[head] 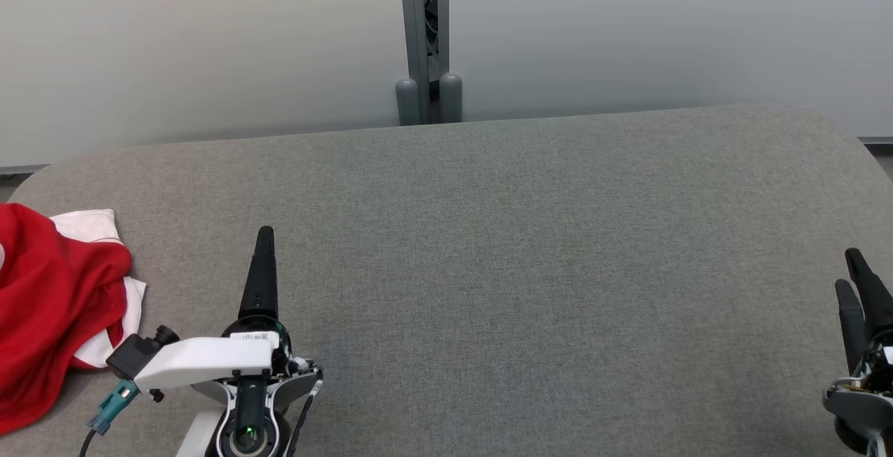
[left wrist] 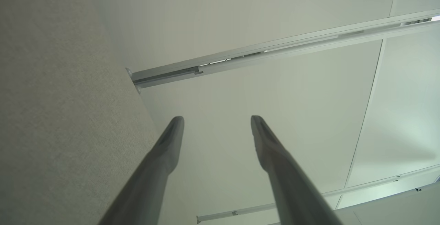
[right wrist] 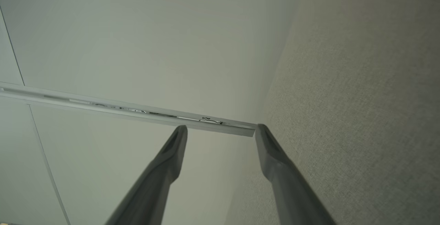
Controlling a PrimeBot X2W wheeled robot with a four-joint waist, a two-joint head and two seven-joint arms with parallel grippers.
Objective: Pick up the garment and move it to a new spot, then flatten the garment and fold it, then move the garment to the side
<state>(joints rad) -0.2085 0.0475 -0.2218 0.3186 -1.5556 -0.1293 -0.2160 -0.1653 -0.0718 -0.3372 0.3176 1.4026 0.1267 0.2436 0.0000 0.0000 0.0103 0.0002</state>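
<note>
Looking down on a wide bench [head: 530, 248] covered in grey woven fabric, with rounded far corners. Behind it stand pale, plain wall panels [head: 195, 45], joined at the middle by a grey metal post [head: 424, 38]. A crumpled red and white garment [head: 49, 303] lies at the bench's left edge, partly cut off by the picture's border, with red cloth heaped over white.

The left gripper [head: 264, 241] is held over the bench near its near edge, just right of the garment and apart from it, pointing toward the far wall. It is turned on its side, so from above one finger hides the other. The left wrist view shows its fingers [left wrist: 168, 142] spread wide with nothing between them, grey fabric to one side and wall panels ahead.

The right gripper [head: 847, 270] sits by the bench's right edge, also pointing away, well apart from the garment. Its fingers [right wrist: 172, 156] are likewise spread wide and empty.
</note>
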